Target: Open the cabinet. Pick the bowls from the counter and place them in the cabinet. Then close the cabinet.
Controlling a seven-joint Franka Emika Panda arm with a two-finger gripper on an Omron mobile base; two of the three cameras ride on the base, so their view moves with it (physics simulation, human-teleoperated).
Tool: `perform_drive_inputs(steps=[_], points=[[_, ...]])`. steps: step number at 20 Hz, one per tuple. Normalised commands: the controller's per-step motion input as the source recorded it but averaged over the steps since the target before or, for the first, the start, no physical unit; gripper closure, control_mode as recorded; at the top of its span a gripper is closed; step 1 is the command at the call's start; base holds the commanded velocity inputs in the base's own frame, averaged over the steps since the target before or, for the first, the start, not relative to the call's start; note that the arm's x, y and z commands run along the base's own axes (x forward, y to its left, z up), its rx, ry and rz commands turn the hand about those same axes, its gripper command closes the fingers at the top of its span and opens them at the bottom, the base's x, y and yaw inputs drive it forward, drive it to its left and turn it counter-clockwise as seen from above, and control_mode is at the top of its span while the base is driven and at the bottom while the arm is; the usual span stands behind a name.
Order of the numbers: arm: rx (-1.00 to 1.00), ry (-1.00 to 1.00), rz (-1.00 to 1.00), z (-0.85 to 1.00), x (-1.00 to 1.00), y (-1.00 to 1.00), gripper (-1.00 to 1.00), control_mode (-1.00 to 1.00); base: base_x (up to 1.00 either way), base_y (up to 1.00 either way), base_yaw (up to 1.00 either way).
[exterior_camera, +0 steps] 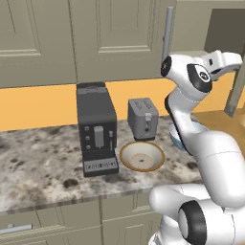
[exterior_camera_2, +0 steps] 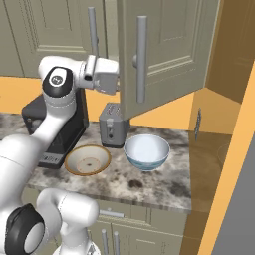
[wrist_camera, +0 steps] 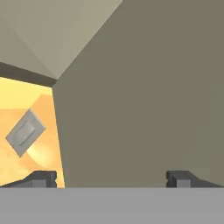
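Claw (wrist_camera: 111,179) spread wide, nothing held, close against swung-out cabinet door (exterior_camera_2: 164,55). Tan bowl (exterior_camera_2: 88,160) and white-blue bowl (exterior_camera_2: 147,151) seated on surface (exterior_camera_2: 149,187) below; judged rigid, light, slippery, best pinched at rim

The white arm (exterior_camera_2: 52,117) is raised from the base and bent at the elbow, with the forearm sloping steeply up to the wrist and the hand roughly level near the cabinet's lower part. The hand is carried right up to the inner face of the cabinet's swung-out door. The gripper (wrist_camera: 111,178) is held with its jaws spread wide, nothing seen between the fingertips (wrist_camera: 43,178).
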Motion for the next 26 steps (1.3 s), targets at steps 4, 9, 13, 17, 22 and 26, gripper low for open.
perform_drive_inputs(steps=[4, 9, 13, 17, 22, 26], points=[[-0.01, 0.00, -0.07, 0.00, -0.11, -0.39, -1.00, -1.00, 0.00, 0.00, 0.00], [-0.01, 0.01, -0.06, 0.00, -0.09, -0.39, -1.00, -1.00, 0.00, 0.00, 0.00], [0.00, 0.00, -0.04, 0.00, -0.06, -0.37, -1.00, -1.00, 0.00, 0.00, 0.00], [0.00, 0.00, -0.03, 0.00, -0.07, -0.33, -1.00, -1.00, 0.00, 0.00, 0.00], [0.01, -0.01, 0.00, 0.00, 0.00, -0.11, -1.00, -1.00, 0.00, 0.00, 0.00], [0.04, 0.00, 0.00, 0.00, 0.00, -0.11, -1.00, -1.00, 0.00, 0.00, 0.00]])
